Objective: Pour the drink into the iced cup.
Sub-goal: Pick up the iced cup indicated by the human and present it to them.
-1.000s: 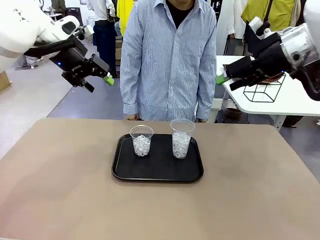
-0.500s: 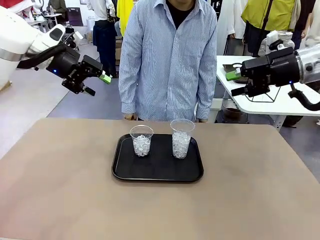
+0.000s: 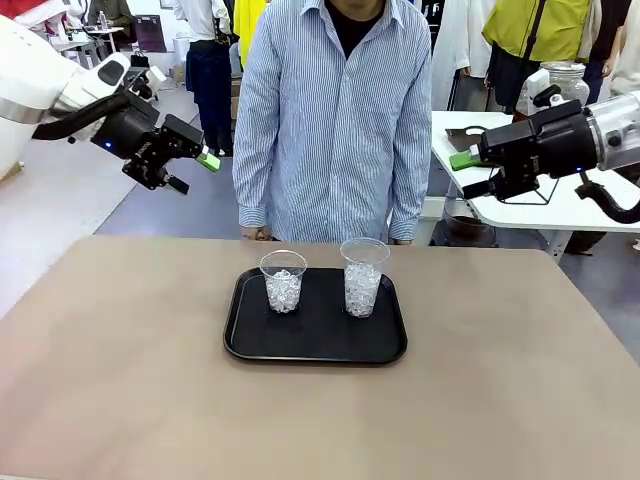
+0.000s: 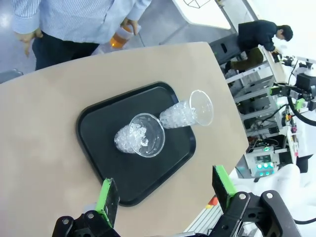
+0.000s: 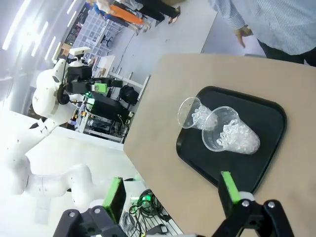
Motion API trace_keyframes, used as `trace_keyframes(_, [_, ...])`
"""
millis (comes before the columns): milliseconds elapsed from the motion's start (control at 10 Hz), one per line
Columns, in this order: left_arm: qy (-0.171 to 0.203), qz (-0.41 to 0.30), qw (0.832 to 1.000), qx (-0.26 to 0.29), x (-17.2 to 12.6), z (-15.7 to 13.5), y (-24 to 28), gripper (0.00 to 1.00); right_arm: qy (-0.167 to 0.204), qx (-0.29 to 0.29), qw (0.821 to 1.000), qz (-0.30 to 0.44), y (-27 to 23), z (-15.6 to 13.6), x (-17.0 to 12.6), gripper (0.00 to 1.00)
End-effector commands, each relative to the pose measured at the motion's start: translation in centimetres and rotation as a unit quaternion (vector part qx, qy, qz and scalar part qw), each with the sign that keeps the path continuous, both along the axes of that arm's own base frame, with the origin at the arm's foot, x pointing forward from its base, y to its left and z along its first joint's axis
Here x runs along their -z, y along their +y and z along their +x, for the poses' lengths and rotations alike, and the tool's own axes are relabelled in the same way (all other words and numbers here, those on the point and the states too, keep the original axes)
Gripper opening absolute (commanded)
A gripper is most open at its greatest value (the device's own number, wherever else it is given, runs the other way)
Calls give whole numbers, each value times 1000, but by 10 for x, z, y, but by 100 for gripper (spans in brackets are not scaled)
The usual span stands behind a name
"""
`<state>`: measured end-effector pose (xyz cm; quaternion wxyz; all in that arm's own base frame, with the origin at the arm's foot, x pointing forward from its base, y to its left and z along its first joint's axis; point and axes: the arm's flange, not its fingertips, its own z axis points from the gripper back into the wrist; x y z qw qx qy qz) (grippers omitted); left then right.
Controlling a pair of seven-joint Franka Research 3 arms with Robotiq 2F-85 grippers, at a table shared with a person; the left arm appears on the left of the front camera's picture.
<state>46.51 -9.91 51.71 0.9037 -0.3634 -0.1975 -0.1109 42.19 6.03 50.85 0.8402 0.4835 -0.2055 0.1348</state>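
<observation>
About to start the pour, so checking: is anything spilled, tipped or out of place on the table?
Nothing stands out. The shorter cup and the taller cup, both holding ice, stand upright and apart on the black tray. No spill shows on the table. The drink is in the person's hand, beyond the far edge.

Looks like a robot lab in a big open hall. Has a white robot arm (image 3: pixel 30 75) at a brown tabletop (image 3: pixel 120 380), racks (image 4: pixel 259 165) full of wires and boxes with little green lights, a second white tabletop (image 3: pixel 560 215) behind, a smooth grey floor (image 3: pixel 60 200), and a person (image 4: pixel 261 32) bent over work far off.
</observation>
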Motion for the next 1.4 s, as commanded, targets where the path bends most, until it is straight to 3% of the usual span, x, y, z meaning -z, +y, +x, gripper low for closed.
trace_keyframes(0, [-2, 0, 1000, 2, 0, 0, 0, 100, -1, -1, 1000, -2, 3, 1, 1, 100])
trace_keyframes(300, [61, -92, 994, -12, 20, 11, 36, 100, 110, 7, 986, 126, -22, 24, 15, 100])
trace_keyframes(700, [119, -195, 973, -13, 54, 16, 61, 100, 183, -17, 957, 222, -42, 36, 50, 100])
trace_keyframes(1100, [102, -255, 961, 15, 80, 24, 84, 100, 206, -20, 948, 241, -52, 53, 79, 100])
trace_keyframes(1300, [113, -257, 959, 17, 89, 35, 90, 100, 227, 5, 945, 237, -55, 68, 94, 100])
